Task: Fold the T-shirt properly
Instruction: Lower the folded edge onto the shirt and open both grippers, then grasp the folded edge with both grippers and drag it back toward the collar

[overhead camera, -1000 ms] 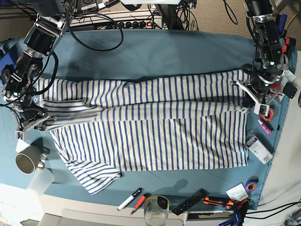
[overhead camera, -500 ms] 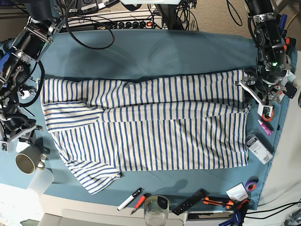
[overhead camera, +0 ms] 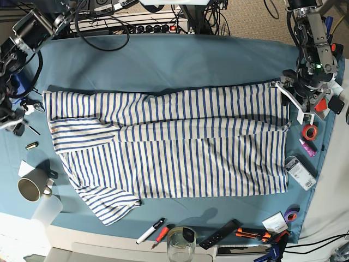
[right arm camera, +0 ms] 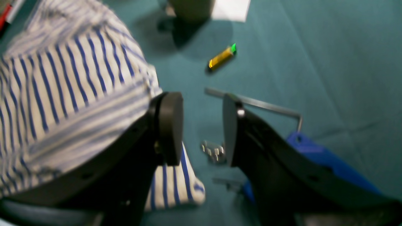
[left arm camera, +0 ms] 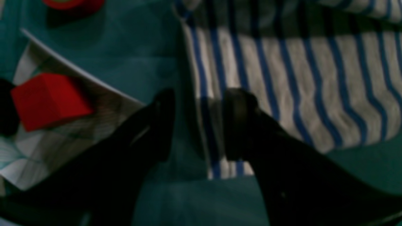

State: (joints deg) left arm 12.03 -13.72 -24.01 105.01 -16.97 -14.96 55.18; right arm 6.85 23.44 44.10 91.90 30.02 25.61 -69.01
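The T-shirt (overhead camera: pixel 169 144) lies spread across the middle of the teal counter (overhead camera: pixel 180 60), one long edge folded in lengthwise, a sleeve splayed toward the near-left corner by the mug (overhead camera: pixel 31 188). I see my left hand (left arm camera: pixel 198 125) hanging over the shirt's right-end hem w/ jaws parted and nothing between them; one finger (left arm camera: pixel 238 122) sits above the striped cloth, the other above bare counter. My right hand (right arm camera: pixel 202 125) is also parted and empty, off the shirt's left end, near a hex key (right arm camera: pixel 254 105) and a yellow battery (right arm camera: pixel 222 57).
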